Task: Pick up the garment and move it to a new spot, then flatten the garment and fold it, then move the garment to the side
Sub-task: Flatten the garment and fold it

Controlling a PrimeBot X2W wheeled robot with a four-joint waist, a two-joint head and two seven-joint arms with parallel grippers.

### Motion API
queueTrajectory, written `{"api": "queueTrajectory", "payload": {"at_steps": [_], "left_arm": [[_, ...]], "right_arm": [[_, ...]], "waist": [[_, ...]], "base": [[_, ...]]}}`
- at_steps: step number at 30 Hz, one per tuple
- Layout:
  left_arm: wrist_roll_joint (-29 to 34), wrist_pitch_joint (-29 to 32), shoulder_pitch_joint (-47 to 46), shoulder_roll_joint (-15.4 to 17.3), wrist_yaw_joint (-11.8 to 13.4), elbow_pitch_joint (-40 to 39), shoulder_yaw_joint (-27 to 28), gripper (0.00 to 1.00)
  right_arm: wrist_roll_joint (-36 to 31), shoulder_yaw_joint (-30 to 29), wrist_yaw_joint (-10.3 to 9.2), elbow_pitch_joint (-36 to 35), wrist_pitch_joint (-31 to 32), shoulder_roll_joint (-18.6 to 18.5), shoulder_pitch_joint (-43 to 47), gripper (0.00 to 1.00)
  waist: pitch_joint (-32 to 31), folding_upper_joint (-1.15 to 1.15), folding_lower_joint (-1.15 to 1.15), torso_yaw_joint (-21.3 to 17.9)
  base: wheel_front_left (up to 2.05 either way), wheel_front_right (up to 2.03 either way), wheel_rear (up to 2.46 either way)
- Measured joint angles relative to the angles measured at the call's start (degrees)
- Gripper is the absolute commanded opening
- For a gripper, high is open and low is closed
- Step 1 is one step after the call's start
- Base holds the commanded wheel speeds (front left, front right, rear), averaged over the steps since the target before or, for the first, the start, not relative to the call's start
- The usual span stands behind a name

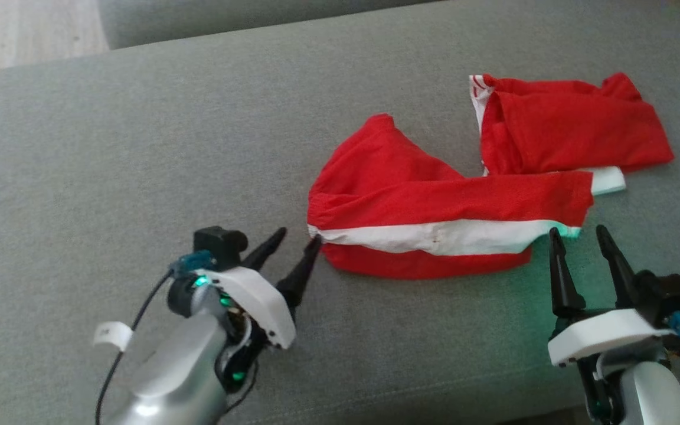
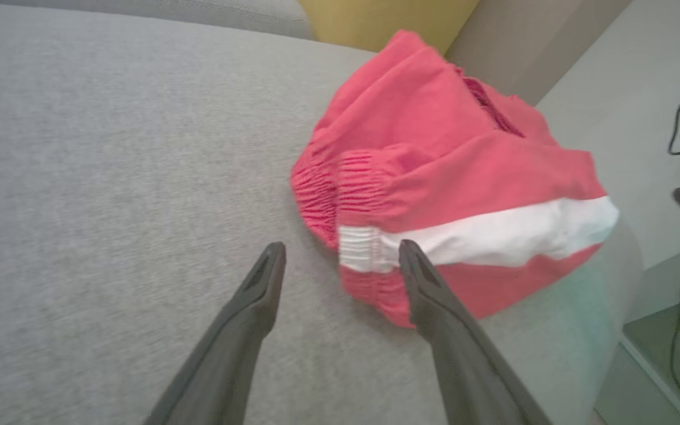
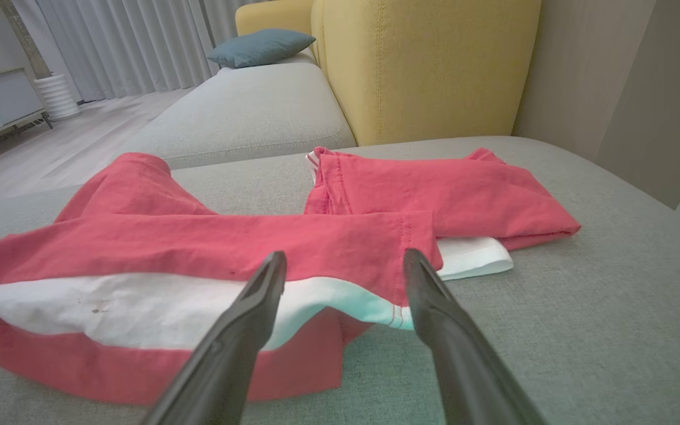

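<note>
The garment [image 1: 434,200] is a pair of red shorts with white side stripes, lying crumpled on the grey sofa cushion [image 1: 139,147], a separate folded red garment at the back right. My left gripper [image 1: 298,236] stands open at the waistband's left end, one fingertip at the white stripe. In the left wrist view the garment [image 2: 452,183] shows its elastic waistband just beyond my left gripper [image 2: 343,254]. My right gripper [image 1: 579,233] is open beside the hem at the garment's right end. The right wrist view has the garment [image 3: 210,248] lying just past my right gripper [image 3: 345,260].
The cushion's front edge [image 1: 434,407] runs close below both grippers. A yellow sofa back [image 3: 422,65] and a blue pillow [image 3: 260,47] stand beyond the garment. Wooden floor [image 1: 27,29] lies at the far left.
</note>
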Motion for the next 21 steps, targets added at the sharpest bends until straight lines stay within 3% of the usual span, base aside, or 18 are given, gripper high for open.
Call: {"api": "queueTrajectory", "payload": {"at_steps": [19,20,21], "left_arm": [[-5.2,-3.7,-5.6,0.5,0.0,4.9,-8.4,1.00],[-5.4,-3.7,-5.8,0.5,0.0,5.1,-8.5,0.93],[-5.6,-3.8,-5.9,0.5,0.0,5.4,-8.5,0.48]], "right_arm": [[0.2,0.4,0.00,0.6,-0.5,0.0,-0.2,1.00],[0.2,0.4,0.00,0.7,-0.5,0.0,-0.2,1.00],[0.2,0.4,0.00,0.9,-0.5,0.0,-0.2,1.00]], "waist": [[1.6,0.00,0.00,-2.2],[1.7,0.00,0.00,-2.2],[1.6,0.00,0.00,-2.2]], "base": [[0.00,0.00,0.00],[0.00,0.00,0.00],[0.00,0.00,0.00]]}}
